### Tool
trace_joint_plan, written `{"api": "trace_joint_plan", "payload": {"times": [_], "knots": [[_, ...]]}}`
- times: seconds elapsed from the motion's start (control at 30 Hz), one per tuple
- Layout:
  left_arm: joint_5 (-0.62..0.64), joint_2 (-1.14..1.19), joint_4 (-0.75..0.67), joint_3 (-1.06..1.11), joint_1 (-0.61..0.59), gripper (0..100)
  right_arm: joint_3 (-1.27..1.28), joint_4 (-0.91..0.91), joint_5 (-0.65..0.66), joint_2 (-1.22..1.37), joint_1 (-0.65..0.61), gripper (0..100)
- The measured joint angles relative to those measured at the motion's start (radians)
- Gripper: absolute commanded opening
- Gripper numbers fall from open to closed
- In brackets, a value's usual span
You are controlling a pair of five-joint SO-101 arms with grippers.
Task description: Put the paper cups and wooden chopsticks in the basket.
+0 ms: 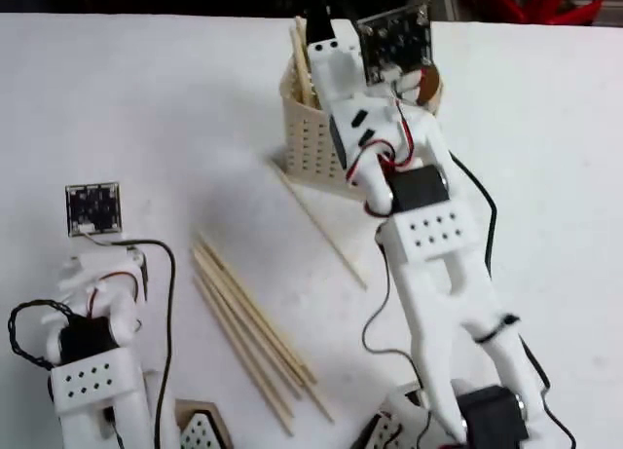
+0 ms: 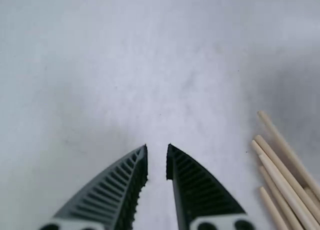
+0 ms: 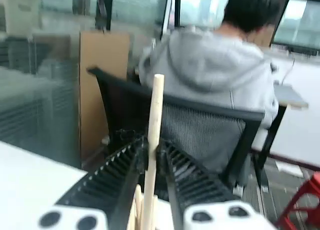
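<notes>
Pinching one chopstick (image 3: 157,100) upright in the right tool (image 3: 152,142), directly over the basket (image 1: 311,142), a few sticks (image 1: 303,59) already inside. Holding nothing in the left tool (image 2: 156,162), slightly spread above bare tabletop (image 2: 125,50). Partway done by the look: loose bundle (image 1: 253,327) to load just beside the left tool, plus one stray (image 1: 321,225) near the basket.

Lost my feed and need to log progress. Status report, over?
Right gripper shut on a chopstick, over the basket. Left gripper slightly open, empty, low over the table. Loose chopsticks on the table, stray chopstick by the basket.
</notes>
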Motion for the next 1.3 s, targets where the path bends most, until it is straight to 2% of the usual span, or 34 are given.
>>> {"api": "trace_joint_plan", "payload": {"times": [0.1, 0.23, 0.27, 0.37, 0.6, 0.77, 0.9, 1.07, 1.3], "knots": [[0.000, 0.000, 0.000, 0.000, 0.000, 8, 0.002, 0.008, 0.000, 0.006, 0.002, 15.6], [0.000, 0.000, 0.000, 0.000, 0.000, 8, -0.005, 0.118, 0.000, -0.044, 0.000, 3.9], [0.000, 0.000, 0.000, 0.000, 0.000, 8, -0.014, 0.160, 0.000, -0.069, 0.000, 1.0], [0.000, 0.000, 0.000, 0.000, 0.000, 8, -0.032, 0.299, 0.000, -0.147, -0.011, 3.7], [0.000, 0.000, -0.046, -0.008, 0.005, 8, -0.011, 0.718, 0.000, -0.213, -0.057, 1.8], [0.000, 0.000, 0.037, -0.137, 0.012, 8, 0.137, 0.882, 0.000, -0.245, -0.057, 1.8], [0.000, 0.000, 0.157, -0.290, 0.012, 8, 0.301, 0.881, 0.000, -0.290, -0.058, 1.8], [-0.058, 0.040, 0.298, -0.445, 0.061, 9, 0.470, 0.779, 0.000, -0.344, -0.023, 1.8], [-0.071, 0.339, 0.474, -0.569, 0.181, 23, 0.546, 0.651, -0.089, -0.353, 0.114, 1.8]]}}
